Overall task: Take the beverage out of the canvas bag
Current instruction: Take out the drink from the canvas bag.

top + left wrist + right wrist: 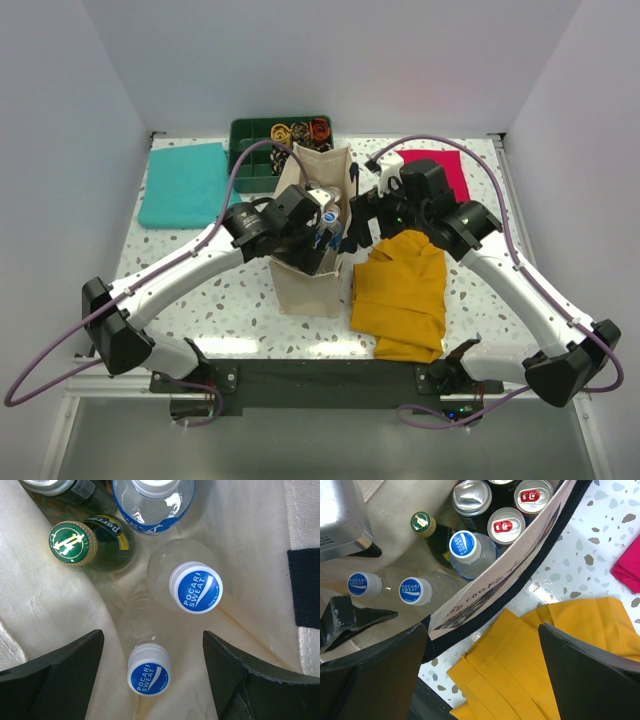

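The canvas bag (307, 285) stands upright mid-table with its mouth open. Inside stand two clear bottles with blue-and-white Pocari Sweat caps (196, 587) (148, 669), a green glass bottle (73, 543), a blue-labelled clear bottle (152, 500) and several cans (506, 526). My left gripper (152, 636) is down inside the bag and open, one finger on each side of the nearer Pocari cap, touching neither side. My right gripper (482, 630) is open at the bag's right rim (520, 560), its left finger by the wall and its right finger over the yellow cloth. Nothing is held.
A mustard-yellow cloth (400, 290) lies right of the bag. A teal cloth (185, 185) is at the back left, a red cloth (448, 165) at the back right, and a green compartment tray (255, 140) behind the bag. Navy handles (304, 587) edge the bag's mouth.
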Controlling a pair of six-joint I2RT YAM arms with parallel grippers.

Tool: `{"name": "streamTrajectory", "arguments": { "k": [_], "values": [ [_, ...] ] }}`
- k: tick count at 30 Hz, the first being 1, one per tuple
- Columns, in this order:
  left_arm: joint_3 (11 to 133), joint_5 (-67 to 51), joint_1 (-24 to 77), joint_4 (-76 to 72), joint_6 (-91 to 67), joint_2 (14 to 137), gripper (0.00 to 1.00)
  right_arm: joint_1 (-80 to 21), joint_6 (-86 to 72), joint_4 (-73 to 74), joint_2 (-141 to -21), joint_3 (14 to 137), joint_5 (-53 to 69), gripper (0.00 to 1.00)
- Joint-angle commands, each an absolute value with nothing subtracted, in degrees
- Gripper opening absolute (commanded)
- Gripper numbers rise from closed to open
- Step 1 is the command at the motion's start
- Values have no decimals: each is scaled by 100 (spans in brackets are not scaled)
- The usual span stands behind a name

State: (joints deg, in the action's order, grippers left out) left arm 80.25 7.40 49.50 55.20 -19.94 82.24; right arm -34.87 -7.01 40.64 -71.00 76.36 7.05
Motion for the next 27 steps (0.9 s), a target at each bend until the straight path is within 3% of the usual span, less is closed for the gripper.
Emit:
{"name": "streamTrajectory", "arguments": {
  "k": [1, 5, 7, 11, 13, 16, 17, 27],
  "values": [
    [8060, 677, 4878, 5739, -1846, 8253, 83, -3489, -563, 3973, -7093, 7594, 650, 98],
    [8068, 633, 4878, 5722, -1854, 8227, 63, -3489, -562, 3964, -7093, 7594, 642, 97],
    [8068, 633, 4878, 5704, -1854, 8227, 59, -3498, -554, 3964, -7093, 7576, 633, 96],
    [7989, 554, 4878, 5555, -1811, 8139, 35, -3498, -545, 3955, -7101, 7567, 580, 95],
    [7989, 554, 4887, 5581, -1819, 8147, 30, -3498, -536, 3964, -7102, 7559, 580, 95],
    [7945, 510, 4878, 5572, -1828, 8174, 11, -3498, -545, 3955, -7119, 7559, 598, 95],
    [7937, 518, 4878, 5581, -1837, 8156, 0, -3498, -545, 3946, -7128, 7567, 589, 95],
    [8506, 1010, 4878, 5476, -1811, 7910, 0, -3489, -554, 3973, -7172, 7629, 589, 94]
  ]
}}
